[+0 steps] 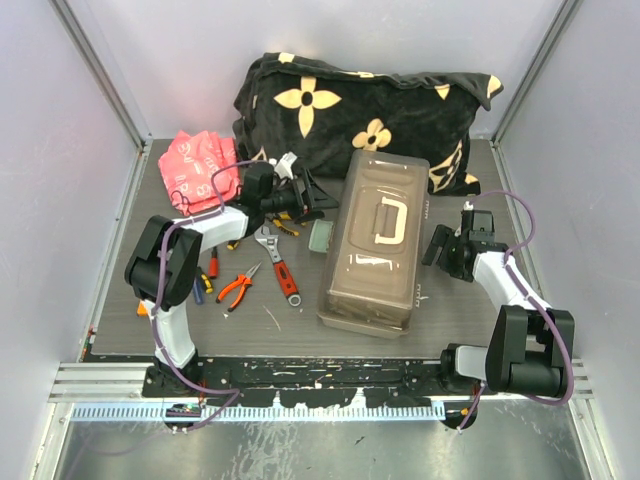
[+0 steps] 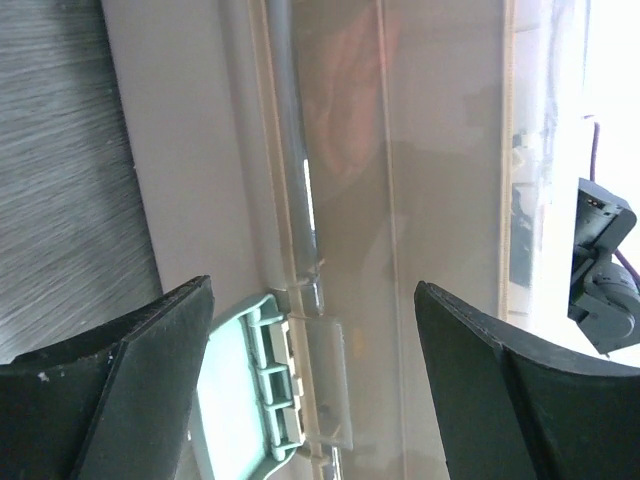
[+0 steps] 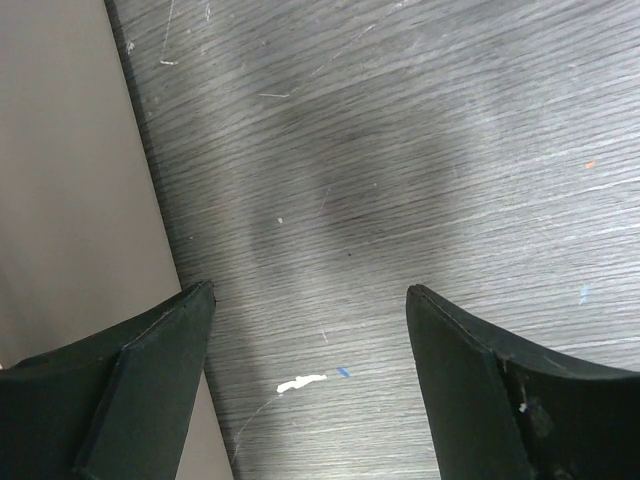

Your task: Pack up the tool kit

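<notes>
You have one toolbox (image 1: 375, 240) at the middle of the table (image 1: 270, 335), with one wrench (image 1: 278, 263) and two pliers (image 1: 238, 288) toward its left edge. At the far edge you have one blanket (image 1: 360, 110) and one red packet (image 1: 200, 165). The small tools (image 1: 211, 268) beside the pliers are too hidden to count.

toolbox (image 1: 375, 243): closed, flat, mid-table | pliers (image 1: 238, 289), wrench (image 1: 279, 264): left of it

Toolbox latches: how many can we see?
1. A pale green latch on the toolbox's left long side, right in front of the open left gripper. Any latch on the right side may be hidden.
</notes>
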### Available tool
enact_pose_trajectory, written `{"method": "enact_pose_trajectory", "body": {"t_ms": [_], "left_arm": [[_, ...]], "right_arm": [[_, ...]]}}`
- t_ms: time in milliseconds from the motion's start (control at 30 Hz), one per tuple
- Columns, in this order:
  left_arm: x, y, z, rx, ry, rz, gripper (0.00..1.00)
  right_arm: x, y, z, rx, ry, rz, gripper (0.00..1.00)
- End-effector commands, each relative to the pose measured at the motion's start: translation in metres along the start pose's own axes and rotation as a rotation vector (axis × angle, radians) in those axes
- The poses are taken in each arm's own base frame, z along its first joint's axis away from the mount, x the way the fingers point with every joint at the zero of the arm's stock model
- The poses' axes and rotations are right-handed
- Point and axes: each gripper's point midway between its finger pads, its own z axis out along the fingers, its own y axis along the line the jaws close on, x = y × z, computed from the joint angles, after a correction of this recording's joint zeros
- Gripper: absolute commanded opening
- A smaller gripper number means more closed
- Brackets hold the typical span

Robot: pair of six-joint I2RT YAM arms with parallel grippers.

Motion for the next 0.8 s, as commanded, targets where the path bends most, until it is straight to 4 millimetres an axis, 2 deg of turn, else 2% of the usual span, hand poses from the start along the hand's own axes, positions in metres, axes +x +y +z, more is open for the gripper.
{"method": "enact_pose_trajectory", "body": {"t_ms": [0, 333, 500, 767], "left_arm": [[0.012, -0.073, -0.001, 0.181, 0.051, 0.102, 0.84], [0.041, -0.118, -0.01, 0.276, 0.122, 0.147, 0.84], [0.048, -0.137, -0.02, 0.316, 0.12, 0.16, 0.84], [0.056, -0.146, -0.026, 0.348, 0.136, 0.148, 0.84]], "right_arm": [[-0.009, 0.018, -0.004, -0.081, -0.023, -0.015, 0.82], [-0.007, 0.018, -0.004, -0.083, -0.022, -0.015, 0.82], [-0.007, 0.019, -0.005, -0.086, -0.02, -0.015, 0.82], [-0.006, 0.02, -0.006, -0.092, -0.024, -0.013, 0.82]]}}
